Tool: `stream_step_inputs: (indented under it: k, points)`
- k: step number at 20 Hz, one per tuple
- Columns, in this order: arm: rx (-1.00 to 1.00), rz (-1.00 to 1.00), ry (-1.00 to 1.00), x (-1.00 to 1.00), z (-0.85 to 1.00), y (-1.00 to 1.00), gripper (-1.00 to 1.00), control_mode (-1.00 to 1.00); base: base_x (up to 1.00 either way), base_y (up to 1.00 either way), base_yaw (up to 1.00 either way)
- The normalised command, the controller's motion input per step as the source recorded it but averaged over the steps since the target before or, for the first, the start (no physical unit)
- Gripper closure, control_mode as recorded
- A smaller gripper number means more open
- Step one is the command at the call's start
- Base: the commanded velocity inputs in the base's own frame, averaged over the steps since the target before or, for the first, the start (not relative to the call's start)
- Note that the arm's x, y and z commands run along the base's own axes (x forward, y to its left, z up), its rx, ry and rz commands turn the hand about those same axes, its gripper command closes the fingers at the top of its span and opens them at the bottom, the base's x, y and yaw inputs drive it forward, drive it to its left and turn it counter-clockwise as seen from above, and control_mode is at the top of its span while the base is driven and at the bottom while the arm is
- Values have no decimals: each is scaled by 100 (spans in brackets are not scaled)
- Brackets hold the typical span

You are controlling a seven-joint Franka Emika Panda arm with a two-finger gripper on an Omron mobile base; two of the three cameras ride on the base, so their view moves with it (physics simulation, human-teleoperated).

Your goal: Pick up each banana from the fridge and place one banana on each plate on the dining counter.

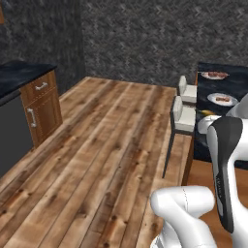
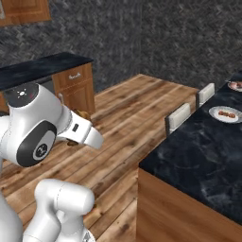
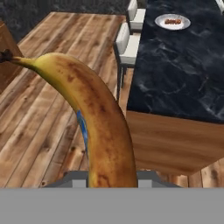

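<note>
Tool: mine pinches the banana.
Risk: loose grip drops it before the far plate on the tabletop.

I assess this as a home kitchen with a dining area, rendered. Evidence I see: a wooden cabinet with silver handles and a black top along the left wall, a second wooden cabinet mounted high on the wall, and a long black marble-look counter on a brown wooden base. Plates carrying food sit on that counter. White-backed stools stand just beside its edge. I note a plank wood floor and dark stone-textured walls.
</note>
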Motion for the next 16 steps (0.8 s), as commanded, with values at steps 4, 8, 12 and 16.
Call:
stream_step_inputs:
  k: [4, 8, 12, 16]
  points:
    - [0, 0, 0, 0, 0, 0, 100, 100, 95, 86, -14]
    - [0, 0, 0, 0, 0, 0, 100, 100, 75, 100, -24]
    - [0, 0, 0, 0, 0, 0, 100, 100, 55, 100, -21]
    - [0, 0, 0, 0, 0, 0, 100, 100, 33, 20, -18]
